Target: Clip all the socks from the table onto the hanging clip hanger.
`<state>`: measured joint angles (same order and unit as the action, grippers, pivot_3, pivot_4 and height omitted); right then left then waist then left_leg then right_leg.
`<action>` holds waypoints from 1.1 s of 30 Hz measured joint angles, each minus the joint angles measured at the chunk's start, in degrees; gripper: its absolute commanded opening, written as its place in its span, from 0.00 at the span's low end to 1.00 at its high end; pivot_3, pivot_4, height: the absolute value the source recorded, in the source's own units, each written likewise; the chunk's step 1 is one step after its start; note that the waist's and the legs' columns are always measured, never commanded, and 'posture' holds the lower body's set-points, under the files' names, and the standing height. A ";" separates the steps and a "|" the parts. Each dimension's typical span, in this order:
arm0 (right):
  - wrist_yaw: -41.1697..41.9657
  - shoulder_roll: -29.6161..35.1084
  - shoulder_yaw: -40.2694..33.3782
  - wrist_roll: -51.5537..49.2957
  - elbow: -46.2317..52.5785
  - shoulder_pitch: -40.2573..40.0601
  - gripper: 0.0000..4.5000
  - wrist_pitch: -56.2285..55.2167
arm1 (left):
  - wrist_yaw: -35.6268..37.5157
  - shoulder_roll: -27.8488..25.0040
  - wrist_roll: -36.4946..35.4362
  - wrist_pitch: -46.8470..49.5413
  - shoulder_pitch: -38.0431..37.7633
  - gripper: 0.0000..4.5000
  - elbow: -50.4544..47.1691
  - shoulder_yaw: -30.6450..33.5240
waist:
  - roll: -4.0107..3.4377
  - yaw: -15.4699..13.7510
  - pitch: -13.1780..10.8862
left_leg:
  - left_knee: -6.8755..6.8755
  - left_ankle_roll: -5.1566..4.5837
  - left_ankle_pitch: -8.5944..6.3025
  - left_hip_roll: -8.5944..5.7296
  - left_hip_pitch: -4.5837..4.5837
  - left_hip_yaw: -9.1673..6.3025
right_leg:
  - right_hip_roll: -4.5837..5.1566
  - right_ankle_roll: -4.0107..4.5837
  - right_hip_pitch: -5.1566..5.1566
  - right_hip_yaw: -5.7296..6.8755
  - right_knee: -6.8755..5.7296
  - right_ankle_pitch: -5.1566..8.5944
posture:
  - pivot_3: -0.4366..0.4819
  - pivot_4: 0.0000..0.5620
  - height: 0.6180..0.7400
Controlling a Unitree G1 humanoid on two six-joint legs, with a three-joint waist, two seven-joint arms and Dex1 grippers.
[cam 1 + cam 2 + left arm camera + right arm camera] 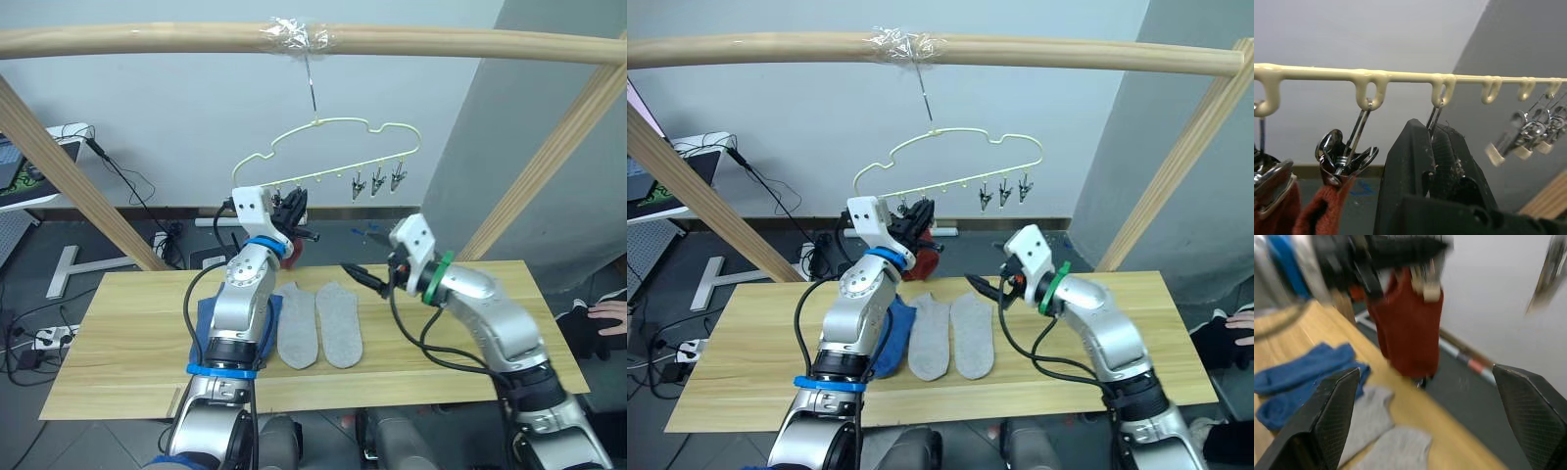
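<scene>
From the head camera, the clip hanger hangs by its hook from a wooden bar above the table. Three free clips dangle near its right end. The left gripper is raised to the hanger's left part, its fingers pressed together around a clip there, with a bit of rust red sock showing just below it. Two grey socks lie flat side by side in the middle of the table, and blue socks lie just to their left, partly hidden behind the left arm. The right gripper hovers over the table just right of the grey socks, fingers spread and holding nothing. A person's hand rests at the far right edge.

From the left wrist, the black fingers are closed on the clip hanging from the third loop of the hanger wire; the two clips beside it each pinch red fabric.

From the right wrist, the two fingers stand wide apart. Between them a red sock hangs from the clips, with the blue socks and grey socks on the table below
</scene>
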<state>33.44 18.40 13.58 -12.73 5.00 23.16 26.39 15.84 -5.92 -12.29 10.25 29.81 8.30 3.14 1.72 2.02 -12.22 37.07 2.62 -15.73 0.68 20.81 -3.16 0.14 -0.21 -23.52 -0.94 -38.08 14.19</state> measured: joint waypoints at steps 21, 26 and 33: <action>-2.64 -12.29 7.82 16.39 -48.77 8.84 0.70 -21.07 | -0.52 -0.77 -2.08 6.88 -5.23 0.00 -10.00 -0.55 | -0.01 -0.34 0.02 | 0.03 0.00 0.00 0.01 -0.03 -0.01 | 0.02 0.03 0.04 -0.02 -0.01 -0.02 | 0.52 0.34 1.00; -1.25 -12.32 9.30 19.13 -49.15 8.74 0.29 -23.56 | -0.60 -0.76 -1.87 6.87 -5.22 0.00 -10.00 -0.57 | -0.01 -0.35 0.03 | 0.03 0.00 0.00 0.00 -0.05 -0.01 | 0.02 0.03 0.06 -0.02 -0.01 -0.02 | 0.53 0.33 1.00; -0.54 -10.31 9.59 20.67 -47.74 6.66 0.01 -27.21 | -0.38 -0.78 -1.91 7.14 -5.42 0.00 -10.17 -0.60 | -0.02 -0.45 0.09 | 0.04 0.00 0.00 -0.02 -0.06 -0.02 | 0.03 0.02 0.10 -0.03 0.01 -0.02 | 0.52 0.33 1.00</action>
<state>32.90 8.09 23.16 7.94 -42.74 29.82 -0.82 15.46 -6.70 -14.20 17.39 24.39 -1.87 2.53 1.70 1.57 -12.13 37.12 2.62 -15.73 0.65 20.75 -3.18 0.17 -0.19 -23.42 -0.97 -38.07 14.17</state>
